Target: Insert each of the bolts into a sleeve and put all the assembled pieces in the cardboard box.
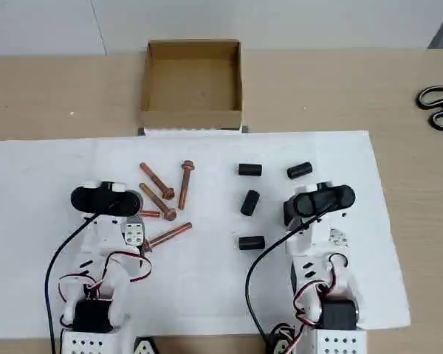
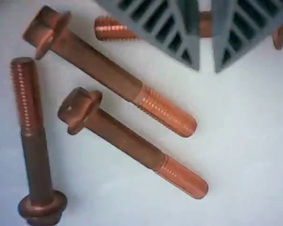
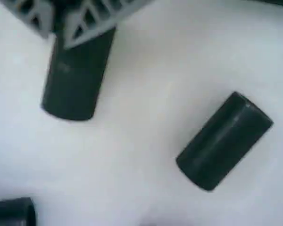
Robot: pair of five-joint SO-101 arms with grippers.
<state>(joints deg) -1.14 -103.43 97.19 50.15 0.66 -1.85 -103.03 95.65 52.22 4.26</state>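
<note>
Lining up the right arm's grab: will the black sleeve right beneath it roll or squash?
The sleeve lies on its side on paper, so a nudge would likely roll it. It looks rigid, probably won't squash. Its smooth wall might slip.

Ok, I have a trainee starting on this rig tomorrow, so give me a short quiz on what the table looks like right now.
1. True or false: the cardboard box already holds an assembled piece.
2. Besides the box, what lies off the white sheet? A scissors B a screwdriver C a tape roll
3. Fill in: the copper bolts lie beside the ___ gripper.
Key: 1 false, the box is empty. 2 A. 3 left gripper.
</note>
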